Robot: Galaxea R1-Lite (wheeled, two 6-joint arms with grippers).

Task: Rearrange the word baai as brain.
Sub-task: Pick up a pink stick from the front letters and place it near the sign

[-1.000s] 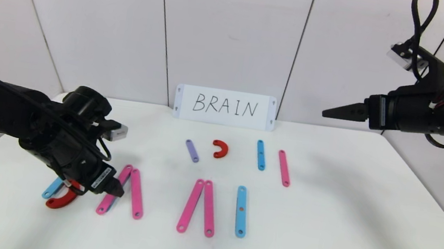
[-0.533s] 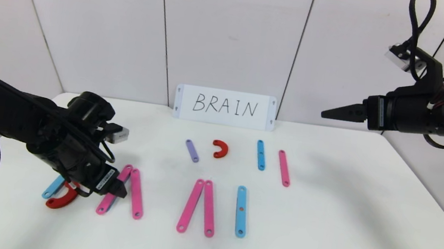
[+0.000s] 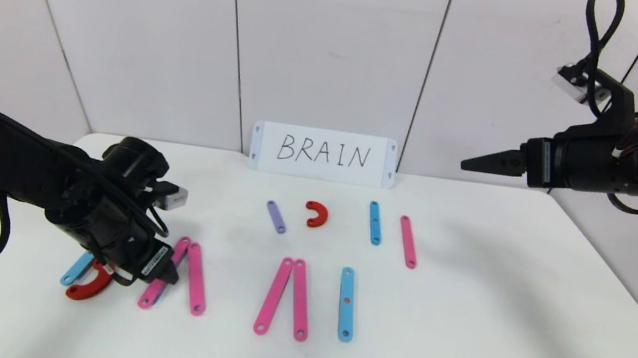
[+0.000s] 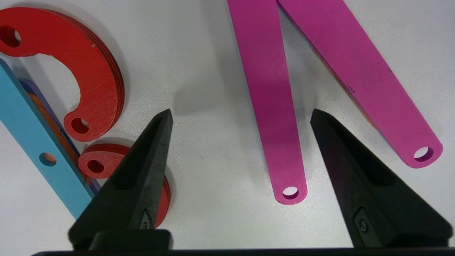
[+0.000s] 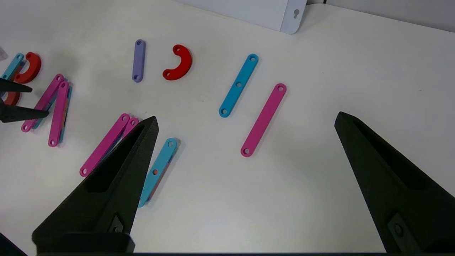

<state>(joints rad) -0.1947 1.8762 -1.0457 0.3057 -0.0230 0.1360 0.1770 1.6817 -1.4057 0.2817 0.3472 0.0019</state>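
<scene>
The white table (image 3: 460,321) carries the word, flat pink, light-blue and purple wooden strips with end holes plus red half-ring pieces, laid in a near row below the white handwritten card (image 3: 323,153). The left gripper (image 4: 241,117) hangs low over the near-left end of that row, its black fingers spread and empty, straddling the left pink strip (image 4: 272,103) of the second letter. That strip's long axis runs near-to-far, leaning right, roughly along the fingers, its holed near end lying between them. The red half-ring (image 4: 83,71) sits just left of the left finger. The right gripper (image 3: 491,160) idles high at far right, jaws wide, well apart from everything.
</scene>
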